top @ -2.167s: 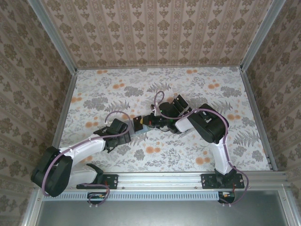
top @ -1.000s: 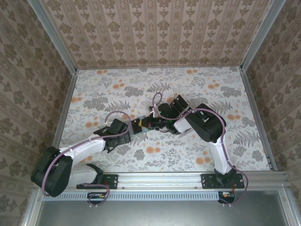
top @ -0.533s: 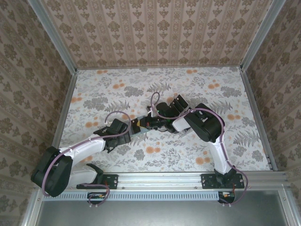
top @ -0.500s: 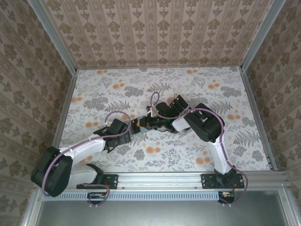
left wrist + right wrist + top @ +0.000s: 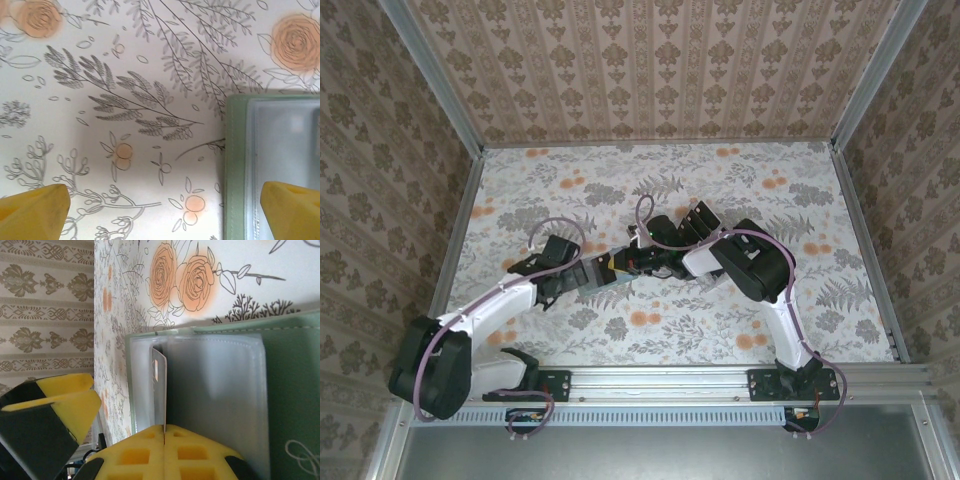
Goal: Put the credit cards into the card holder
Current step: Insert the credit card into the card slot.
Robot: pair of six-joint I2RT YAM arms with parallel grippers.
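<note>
Card (image 5: 159, 380) edge-on, lengthwise from right pincer (image 5: 164, 432)

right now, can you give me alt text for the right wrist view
The right gripper, its yellow fingers shut on a thin credit card seen edge-on, holds the card at the clear pockets of the open green card holder. The holder lies flat on the floral table.

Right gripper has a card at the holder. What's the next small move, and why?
Probably ease the right gripper forward. It is shut on a card standing edge-on at the clear sleeve of the card holder, and the card is not yet fully in.
</note>
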